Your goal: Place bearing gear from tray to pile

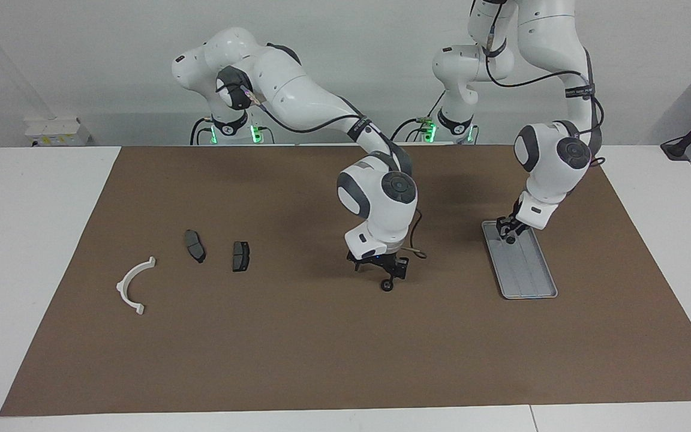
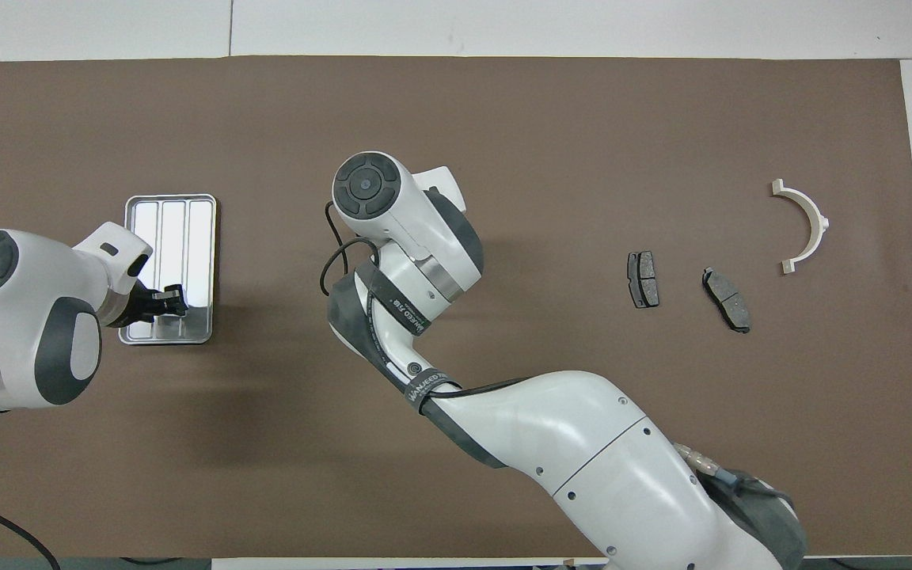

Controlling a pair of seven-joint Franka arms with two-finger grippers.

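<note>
Left gripper (image 1: 508, 231): in the tray (image 1: 531, 279), at its robot-side end, fingers part open around a bearing gear (image 1: 510, 238). Right gripper (image 1: 383, 275): fully spread over a second gear (image 1: 387, 285) on the mat between tray and pile (image 1: 195, 246).

Bare brown mat (image 1: 297, 354) lies open between the right gripper (image 1: 388, 277), low over a small black bearing (image 1: 387, 286), and the two brake pads (image 1: 219, 252) toward the right arm's end; the bracket (image 1: 132, 288) sits past them. The bearing seems to touch a fingertip.
</note>
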